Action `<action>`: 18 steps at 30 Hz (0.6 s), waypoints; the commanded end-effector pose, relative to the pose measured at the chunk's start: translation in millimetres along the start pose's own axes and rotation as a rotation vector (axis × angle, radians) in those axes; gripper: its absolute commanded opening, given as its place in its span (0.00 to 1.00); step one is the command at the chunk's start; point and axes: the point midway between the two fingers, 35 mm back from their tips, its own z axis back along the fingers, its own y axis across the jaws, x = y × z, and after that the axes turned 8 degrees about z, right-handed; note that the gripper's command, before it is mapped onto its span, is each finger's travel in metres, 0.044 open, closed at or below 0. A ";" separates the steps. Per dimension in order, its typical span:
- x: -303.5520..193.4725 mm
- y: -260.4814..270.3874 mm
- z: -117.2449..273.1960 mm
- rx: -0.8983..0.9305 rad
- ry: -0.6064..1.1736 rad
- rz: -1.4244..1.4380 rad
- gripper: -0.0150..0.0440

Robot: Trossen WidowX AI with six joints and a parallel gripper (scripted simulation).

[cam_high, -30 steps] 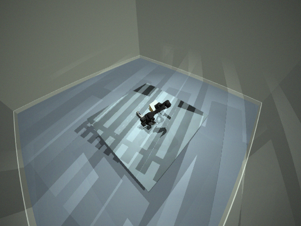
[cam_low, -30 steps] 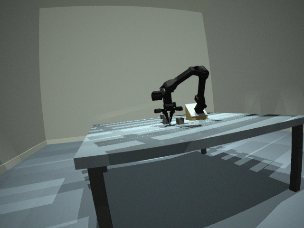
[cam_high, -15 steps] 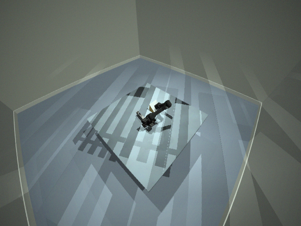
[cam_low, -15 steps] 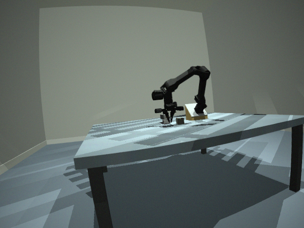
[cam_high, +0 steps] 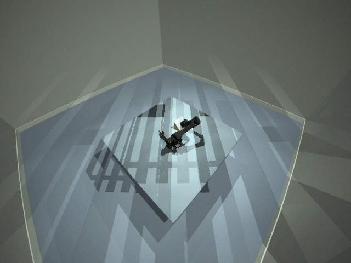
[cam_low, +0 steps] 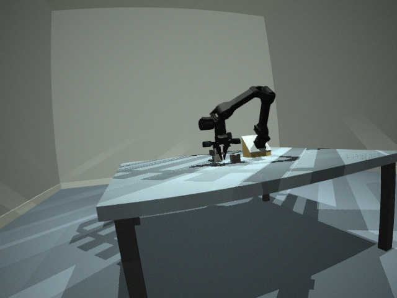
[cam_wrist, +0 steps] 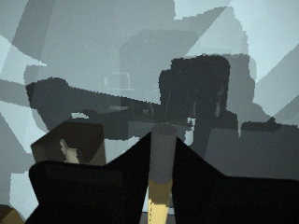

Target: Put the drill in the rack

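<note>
My gripper [cam_low: 224,158] [cam_wrist: 161,137] points down, low over the table, shut on the drill. In the wrist view the drill [cam_wrist: 163,161] is a rod between the fingers, with a dark grey round end and a yellow part behind it. In the exterior view a small grey-brown block [cam_low: 235,158] with a notched top, apparently part of the rack, stands just right of the fingertips. Another grey block [cam_low: 214,153] stands partly behind the fingers. A notched block [cam_wrist: 84,142] shows left of the fingers in the wrist view. I cannot make out the key.
A wedge-shaped yellow body with a white sloping top [cam_high: 180,121] [cam_low: 249,143] stands by the arm's base. A yellow corner [cam_wrist: 9,216] shows at the wrist view's lower left. The table [cam_high: 173,204] [cam_low: 154,192] has striped shadows.
</note>
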 end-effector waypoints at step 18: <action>-1.2 1.5 9.2 -0.006 0.001 0.003 0.25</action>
